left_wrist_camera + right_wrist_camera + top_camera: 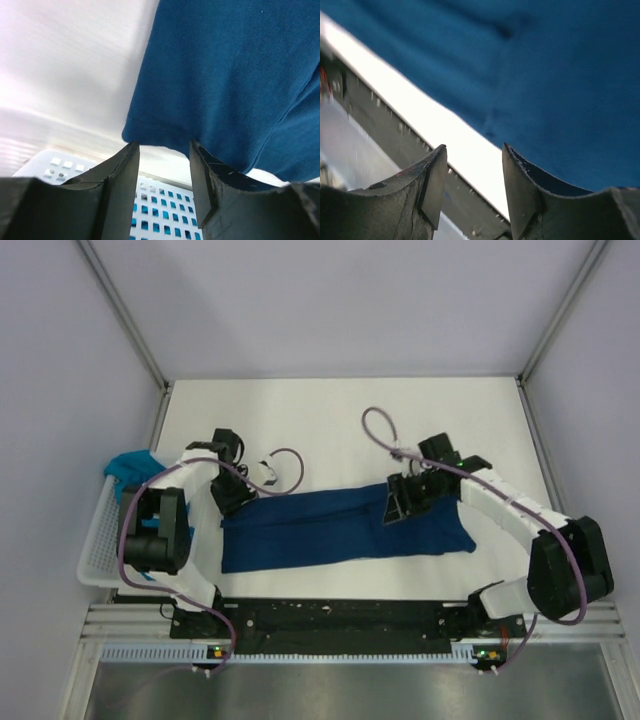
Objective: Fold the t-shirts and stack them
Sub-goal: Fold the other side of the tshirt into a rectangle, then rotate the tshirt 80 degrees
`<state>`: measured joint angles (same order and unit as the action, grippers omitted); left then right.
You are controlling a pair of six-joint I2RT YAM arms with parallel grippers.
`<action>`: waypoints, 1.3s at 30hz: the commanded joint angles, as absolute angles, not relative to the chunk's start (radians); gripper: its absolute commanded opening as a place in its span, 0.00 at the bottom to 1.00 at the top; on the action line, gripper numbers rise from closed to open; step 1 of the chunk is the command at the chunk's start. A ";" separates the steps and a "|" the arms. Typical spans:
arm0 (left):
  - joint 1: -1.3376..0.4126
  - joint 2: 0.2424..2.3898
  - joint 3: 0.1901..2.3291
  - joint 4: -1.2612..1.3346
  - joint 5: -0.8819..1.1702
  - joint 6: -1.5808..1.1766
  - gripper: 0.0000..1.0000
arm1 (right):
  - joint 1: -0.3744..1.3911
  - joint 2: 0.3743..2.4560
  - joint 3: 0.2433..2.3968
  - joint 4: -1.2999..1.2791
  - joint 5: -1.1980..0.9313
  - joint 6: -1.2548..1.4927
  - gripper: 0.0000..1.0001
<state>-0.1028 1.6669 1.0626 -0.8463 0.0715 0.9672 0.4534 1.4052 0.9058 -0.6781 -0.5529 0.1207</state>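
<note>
A dark navy t-shirt [345,530] lies folded into a long band across the near half of the table. My left gripper [234,502] hangs over its far-left corner, and my right gripper [398,508] is above its far edge, right of centre. In the left wrist view the left gripper [162,145] is open and empty, with the navy t-shirt's edge [225,85] just past the fingertips. The right gripper [474,147] is also open and empty, above the navy t-shirt [545,90]. A teal t-shirt [130,465] is bunched in the basket at the left.
A white lattice basket [98,540] stands at the table's left edge, beside the left arm, and also shows below the left fingers [65,165]. A black rail [330,618] runs along the near edge. Grey walls close in the table.
</note>
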 commanded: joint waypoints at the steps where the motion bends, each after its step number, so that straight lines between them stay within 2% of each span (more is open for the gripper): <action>1: -0.104 1.562 1.121 -0.890 0.077 0.972 0.52 | 0.206 1.347 0.996 -0.618 -0.359 0.193 0.50; 3: -0.104 1.534 1.135 -0.900 0.090 0.974 0.56 | 0.128 1.383 1.014 -0.575 -0.316 0.193 0.59; 5: -0.104 1.522 1.147 -0.905 0.112 0.962 0.57 | 0.068 1.451 1.023 -0.526 -0.310 0.199 0.61; 10: -0.106 1.546 1.121 -0.825 0.124 0.888 0.45 | 0.005 1.626 1.057 -0.425 -0.321 0.230 0.60; 12: -0.107 1.572 1.108 -0.810 0.129 0.865 0.42 | 0.005 1.692 1.077 -0.407 -0.377 0.236 0.49; 14: -0.117 1.592 1.092 -0.808 0.133 0.853 0.39 | 0.005 1.741 1.100 -0.403 -0.379 0.235 0.27; 17: -0.136 1.592 1.030 -0.766 0.089 0.864 0.34 | -0.038 1.799 1.141 -0.399 -0.361 0.239 0.06; 19: -0.137 1.591 0.991 -0.750 0.063 0.871 0.30 | -0.046 1.853 1.196 -0.399 -0.354 0.235 0.00; 23: -0.141 1.583 0.927 -0.755 0.028 0.879 0.30 | -0.048 1.980 1.353 -0.400 -0.382 0.219 0.00; 25: -0.158 1.577 0.893 -0.753 0.017 0.870 0.30 | -0.048 2.058 1.451 -0.417 -0.396 0.221 0.03; 30: -0.228 1.539 0.835 -0.747 0.015 0.821 0.32 | -0.046 2.192 1.679 -0.506 -0.408 0.209 0.34; 34: -0.245 1.471 0.854 -0.828 0.057 0.822 0.35 | -0.046 2.129 1.755 -0.551 -0.324 0.158 0.50; 39: -0.245 1.408 0.948 -0.969 0.107 0.887 0.47 | -0.063 1.929 1.685 -0.578 -0.201 0.098 0.57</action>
